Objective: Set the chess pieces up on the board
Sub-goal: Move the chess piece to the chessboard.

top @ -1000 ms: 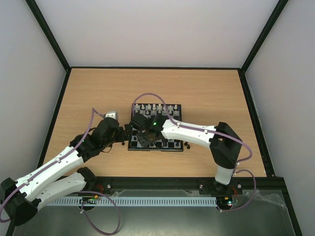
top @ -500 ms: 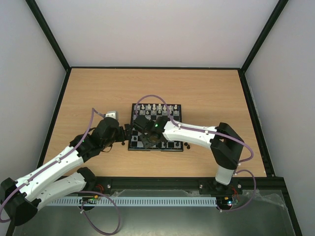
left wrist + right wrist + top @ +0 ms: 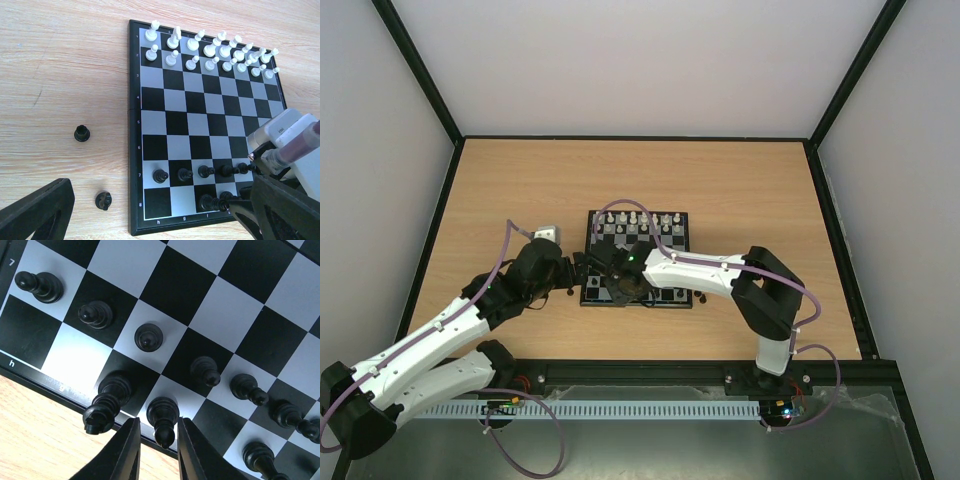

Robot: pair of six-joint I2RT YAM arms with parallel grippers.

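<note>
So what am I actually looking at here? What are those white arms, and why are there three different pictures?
These are two robot arms, a left arm and a right arm, bolted at the near edge of a wooden table. The overhead picture comes from a fixed camera above and behind them. The other two come from small cameras on the wrists, so each one sees its own fingers.

On the table lies a small chessboard. White pieces fill its two far rows, and black pieces are partly set on the near rows. A few loose black pieces sit off the board.

The left end effector is wide open and empty. The right end effector has its fingers on either side of one black piece in the board's edge row. Whether it grips the piece, I cannot tell.
</note>
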